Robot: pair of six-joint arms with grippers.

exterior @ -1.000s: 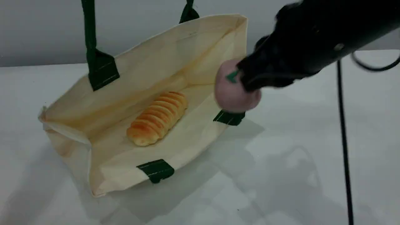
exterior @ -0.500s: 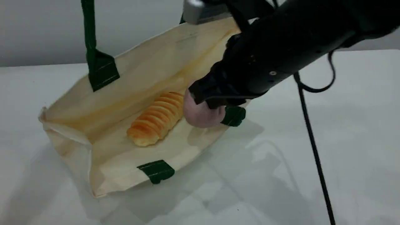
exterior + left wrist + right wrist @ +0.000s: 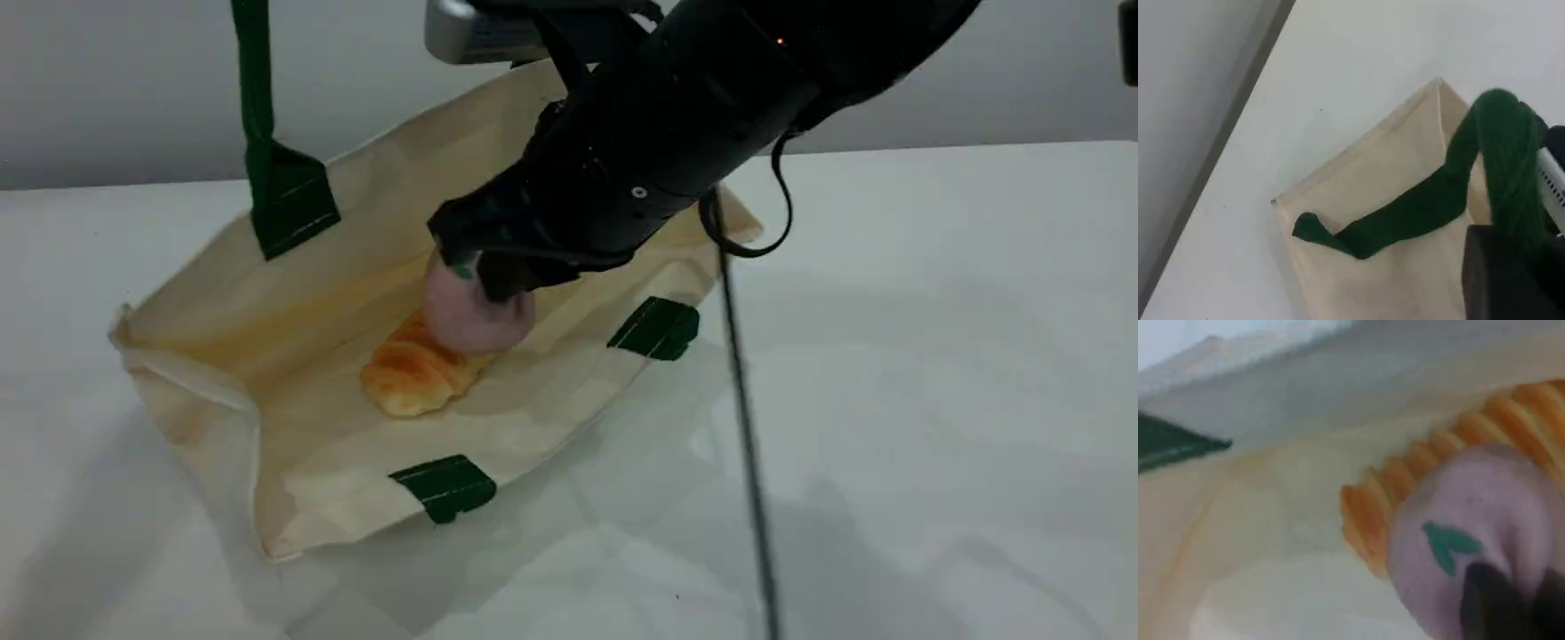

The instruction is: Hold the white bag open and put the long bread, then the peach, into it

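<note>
The white bag lies on the table with its mouth held wide. Its green strap handle runs up out of the scene view. In the left wrist view that handle loops over my left gripper, which is shut on it. The long bread lies inside the bag, its far end hidden by the peach. My right gripper is shut on the peach and holds it over the bread. The right wrist view shows the peach, the ridged bread and a dark fingertip.
A black cable hangs from the right arm down across the white table. Two green patches mark the bag's near rim. A grey wall stands behind the table.
The right arm has carried the peach leftward and down from outside the bag's right rim into the bag, over the bread. The bag's upper right side is now hidden behind the arm.
</note>
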